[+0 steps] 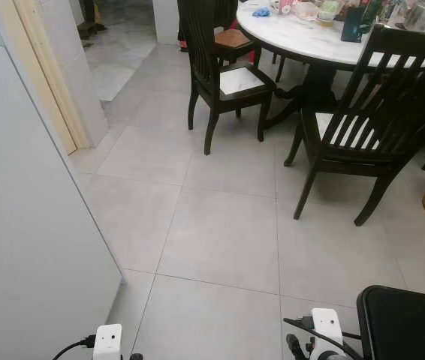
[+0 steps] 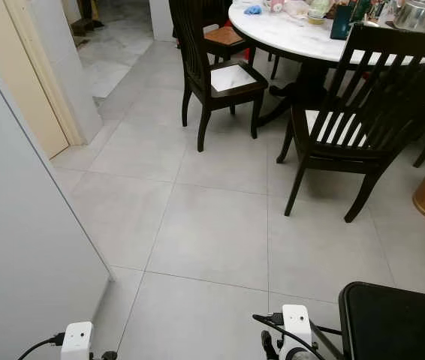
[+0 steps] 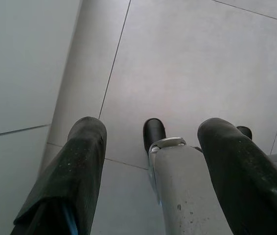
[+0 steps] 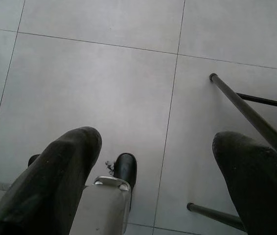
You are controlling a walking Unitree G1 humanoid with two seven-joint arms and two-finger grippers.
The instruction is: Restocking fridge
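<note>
Grey floor (image 1: 220,240), dark chairs (image 1: 363,135)

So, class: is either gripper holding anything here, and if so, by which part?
Nothing is held. The left gripper and the right gripper both hang open over the grey tiled floor.

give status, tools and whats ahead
Both tools open, empty, hanging over floor tiles. White fridge side at left. Dark chair ahead right.

black fingers (image 3: 75,171), silver leg (image 3: 187,191)
</note>
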